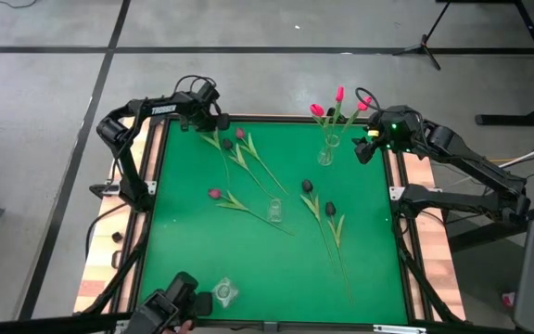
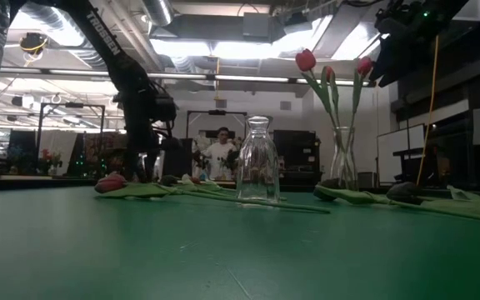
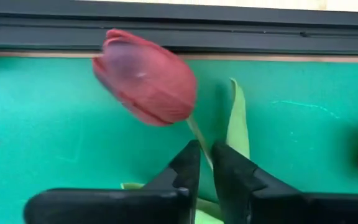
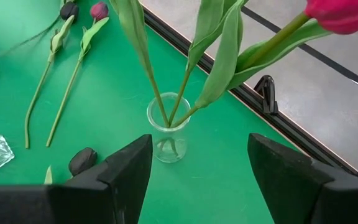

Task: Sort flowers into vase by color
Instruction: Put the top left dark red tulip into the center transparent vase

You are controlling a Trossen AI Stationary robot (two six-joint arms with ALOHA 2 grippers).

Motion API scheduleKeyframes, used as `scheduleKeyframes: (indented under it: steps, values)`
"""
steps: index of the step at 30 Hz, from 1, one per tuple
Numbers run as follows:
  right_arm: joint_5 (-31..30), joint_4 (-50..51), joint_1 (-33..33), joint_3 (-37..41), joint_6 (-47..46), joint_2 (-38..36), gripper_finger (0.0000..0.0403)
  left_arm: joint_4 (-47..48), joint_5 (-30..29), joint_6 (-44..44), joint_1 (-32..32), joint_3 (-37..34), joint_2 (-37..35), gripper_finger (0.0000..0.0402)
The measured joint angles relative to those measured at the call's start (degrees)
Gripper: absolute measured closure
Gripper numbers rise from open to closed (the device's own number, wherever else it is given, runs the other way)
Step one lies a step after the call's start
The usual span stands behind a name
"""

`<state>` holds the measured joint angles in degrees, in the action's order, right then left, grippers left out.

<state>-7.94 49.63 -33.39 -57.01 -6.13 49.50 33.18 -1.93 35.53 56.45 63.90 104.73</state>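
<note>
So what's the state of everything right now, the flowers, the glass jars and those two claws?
Left gripper: closed on the stem of a dusky pink tulip lying on the green mat.
Right gripper: open, empty, above the clear glass vase.
Clear glass vase: upright, holding three bright pink tulips.
Empty glass bottle: upright mid-table.
Dark tulips: lying flat, unsorted.

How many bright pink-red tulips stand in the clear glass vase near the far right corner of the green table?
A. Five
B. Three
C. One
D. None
B: in the high view three bright pink-red tulip heads rise from the clear glass vase, and the right wrist view shows three green stems going into its mouth.
</note>
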Motion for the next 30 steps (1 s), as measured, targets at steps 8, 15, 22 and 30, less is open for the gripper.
scheduleKeyframes:
  steps: [8, 15, 22, 30]
  values:
    - [0.0, 0.0, 0.0, 0.0, 0.0, 0.0, 0.0139, 0.9, -0.1, -1.1, -0.6, 0.0, 0.0, 0.0399]
    - [0.0, 0.0, 0.0, 0.0, 0.0, 0.0, 0.0139, 0.7, -0.3, -1.4, -2.3, 0.0, -1.0, 0.0401]
    - [0.0, 0.0, 0.0, 0.0, 0.0, 0.0, 0.0139, 0.4, -2.0, -1.6, -3.2, 0.0, -10.5, 0.0401]
    - [0.0, -0.1, 0.0, 0.0, 0.0, 0.0, 0.0139, 0.3, -1.8, -1.4, -6.5, 0.0, -29.3, 0.0401]
